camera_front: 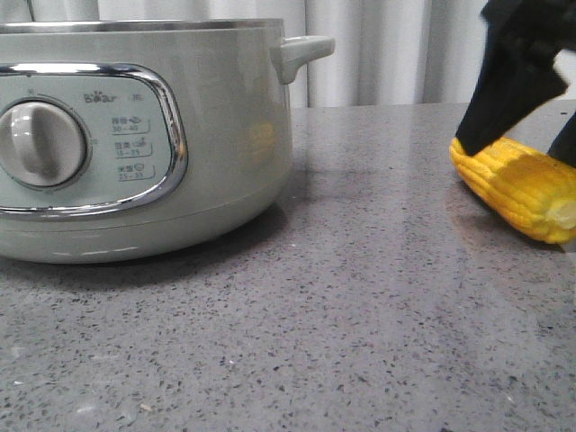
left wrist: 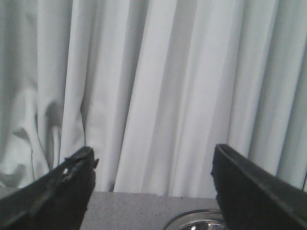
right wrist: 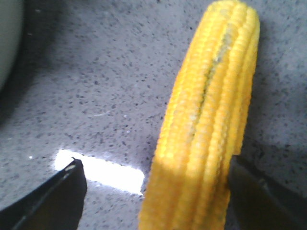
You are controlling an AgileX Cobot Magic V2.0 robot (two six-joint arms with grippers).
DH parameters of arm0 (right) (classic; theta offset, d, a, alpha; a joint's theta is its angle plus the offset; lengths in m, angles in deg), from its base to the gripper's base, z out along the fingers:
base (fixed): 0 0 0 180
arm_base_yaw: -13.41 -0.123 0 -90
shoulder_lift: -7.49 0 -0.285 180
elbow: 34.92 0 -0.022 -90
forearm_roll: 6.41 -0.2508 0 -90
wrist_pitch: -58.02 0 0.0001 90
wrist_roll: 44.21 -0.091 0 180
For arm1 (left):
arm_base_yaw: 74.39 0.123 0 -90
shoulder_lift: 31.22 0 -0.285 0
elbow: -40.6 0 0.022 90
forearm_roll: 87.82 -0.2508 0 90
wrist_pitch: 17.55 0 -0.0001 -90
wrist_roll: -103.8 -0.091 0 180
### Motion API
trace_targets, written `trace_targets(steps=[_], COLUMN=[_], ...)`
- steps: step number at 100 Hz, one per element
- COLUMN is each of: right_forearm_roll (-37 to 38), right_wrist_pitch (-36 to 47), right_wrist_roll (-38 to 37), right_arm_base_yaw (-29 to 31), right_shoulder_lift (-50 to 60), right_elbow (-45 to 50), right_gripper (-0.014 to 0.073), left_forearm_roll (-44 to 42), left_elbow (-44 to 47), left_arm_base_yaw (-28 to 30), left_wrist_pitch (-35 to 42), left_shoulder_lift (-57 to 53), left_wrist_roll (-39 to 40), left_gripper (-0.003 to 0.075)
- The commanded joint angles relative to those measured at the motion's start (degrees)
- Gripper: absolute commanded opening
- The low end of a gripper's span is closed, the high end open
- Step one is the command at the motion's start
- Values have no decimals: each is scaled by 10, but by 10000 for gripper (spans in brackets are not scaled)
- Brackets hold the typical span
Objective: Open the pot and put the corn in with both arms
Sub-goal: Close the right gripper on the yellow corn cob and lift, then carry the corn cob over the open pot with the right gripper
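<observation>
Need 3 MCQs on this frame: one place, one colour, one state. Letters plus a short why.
1. Where does the corn lie relative to the pot in the front view?
A. to its right, on the table
B. inside it
C. on its handle

2. What colour is the pot's body?
A. red
B. pale sage green
C. black

3. How does the right gripper stand?
A. shut on nothing
B. open, fingers either side of the corn
C. out of view

Answers: 1 A, the cob rests on the grey table clear of the pot. 2 B, front view shows it. 3 B, the right wrist view shows a wide gap on one side.
</observation>
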Motion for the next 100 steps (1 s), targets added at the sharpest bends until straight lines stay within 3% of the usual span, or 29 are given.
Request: trace_targets(steps=[1, 15, 30, 40, 57, 79, 100], right_forearm_roll=[-12, -12, -12, -12, -31, -62, -69], right_wrist_pitch=[24, 24, 24, 24, 17, 17, 35], right_wrist_roll=[-1, -3, -3, -3, -3, -2, -1], right_arm_base_yaw=[0, 0, 0, 0, -1, -16, -120], right_shoulder_lift=[-19, -46, -48, -45, -7, 38, 10], right_elbow=[-20, -20, -20, -23, -69, -207, -324], right_gripper=[531, 477, 245, 146, 135, 135, 135], left_forearm_roll=[11, 11, 11, 11, 11, 11, 11], left_elbow=[-19, -20, -20, -20, -20, -20, -20], left_arm_base_yaw=[-5, -5, -5, -5, -5, -5, -5], left_wrist_pitch=[28, 28, 28, 28, 25, 12, 2], left_shoulder_lift=[-5, -13, -13, -13, -13, -13, -13], left_wrist_roll=[1, 1, 1, 1, 1, 1, 1], left_gripper=[480, 480, 480, 480, 480, 480, 480])
